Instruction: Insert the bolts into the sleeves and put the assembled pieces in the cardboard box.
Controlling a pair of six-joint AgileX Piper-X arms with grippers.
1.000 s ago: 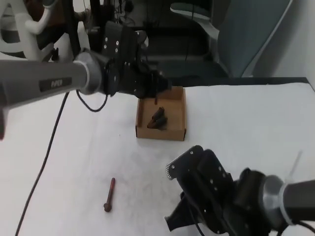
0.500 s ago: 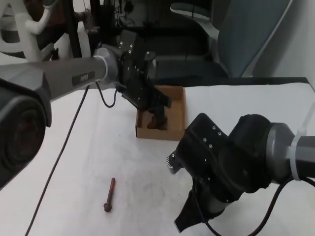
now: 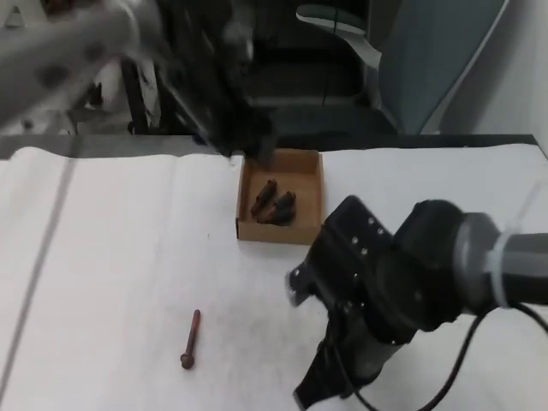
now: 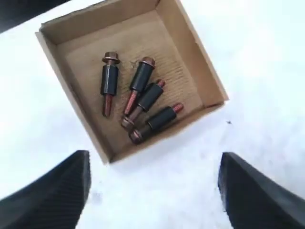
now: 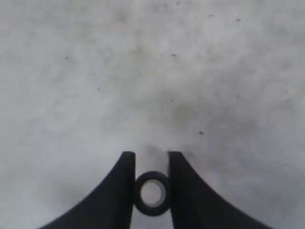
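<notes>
Sleeve (image 5: 151, 193) between the right jaws

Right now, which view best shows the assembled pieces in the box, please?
The left wrist view: four assembled pieces lie distinct in the box. The high view gives small dark shapes; the right wrist view faces the bench.

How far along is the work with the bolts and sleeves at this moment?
Done: four assembled pieces, reddish metal bolts inside black sleeves, lie in the brown cardboard box, and the open left gripper hovers above it. In hand: the right gripper is shut on one black cylindrical sleeve. Left: one loose reddish bolt lies on the white bench, not yet sleeved or boxed.
</notes>
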